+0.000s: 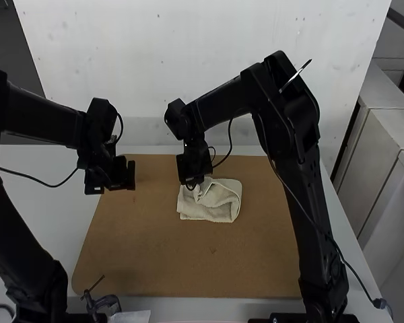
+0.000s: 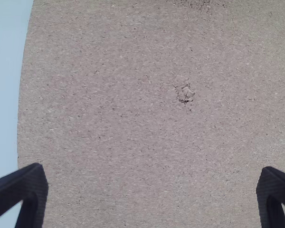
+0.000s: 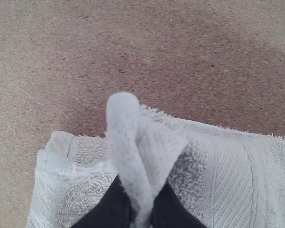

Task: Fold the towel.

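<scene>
High view: towel (image 1: 225, 212) lies on the brown board (image 1: 155, 259), around its middle and toward the far side, in a compact folded bundle, far edge bunched up where the right gripper (image 1: 195, 182) has it. Right wrist view: right gripper closed, tips together on a pinched-up bit of cloth; a narrow tuft sticks up between them, layered edges lying flat to either side. Can't tell how many layers are in the pinch. Left gripper (image 1: 110, 182) is over the left part of the board, well apart from the towel; left wrist view has its fingers wide open with nothing between them. Step in hand looks like a late fold or a tidy-up of the folded towel, probably one-handed. Next move likely calls for carrying the pinched part across or laying it down in line with the edges, then letting go and pressing the ridge flat. Risk: too high a lift drags the lower layers along and opens the bundle, or leaves a crumpled peak on top.
</scene>
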